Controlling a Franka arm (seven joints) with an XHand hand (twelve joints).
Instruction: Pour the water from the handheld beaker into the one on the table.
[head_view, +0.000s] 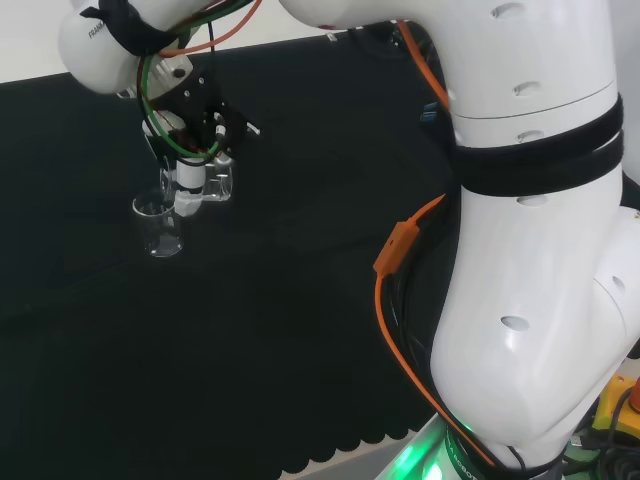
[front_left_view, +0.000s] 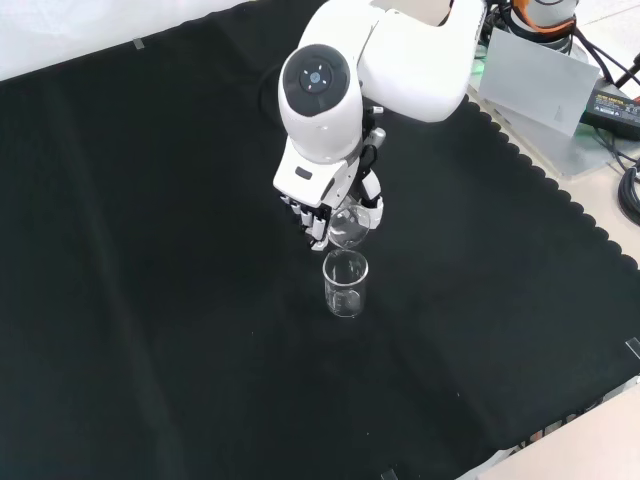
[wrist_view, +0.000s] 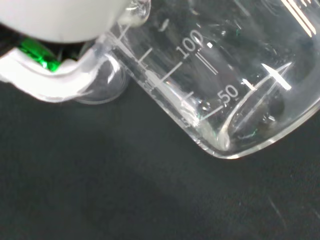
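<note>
Head view, left to right: a clear beaker (head_view: 160, 228) stands upright on the black cloth (head_view: 300, 330) of the counter, toward the upper left. Just above and to its right the hand (head_view: 190, 185) hangs under the arm's wrist, fingers curled round a second clear beaker (head_view: 218, 184), which is tipped over toward the standing one. The tipped beaker's mouth sits near the standing beaker's rim; can't tell if they touch. Right side of the view: the arm's big white links (head_view: 540, 250) w/ an orange cable (head_view: 395, 250) running down them.

Front view, left to right: mostly bare black cloth (front_left_view: 130, 280) at left. Near the middle, the white link w/ round grey cap (front_left_view: 318, 85) stands in front of the hand (front_left_view: 312, 215); below it the held beaker (front_left_view: 348, 226) shows tilted, directly above the standing beaker (front_left_view: 345, 284), which is upright on the cloth. Rims look close together, almost touching. Upper right, off the cloth: a grey box (front_left_view: 530, 80) and some cables (front_left_view: 620, 100).

Wrist view: the held beaker (wrist_view: 225, 85) lies steeply tilted, printed scale marks on its wall, base low in the view. A white part of the hand (wrist_view: 60, 20) presses on its side. Behind it, faintly, the round rim of the other beaker (wrist_view: 100, 85). Water level in either beaker: can't tell.
</note>
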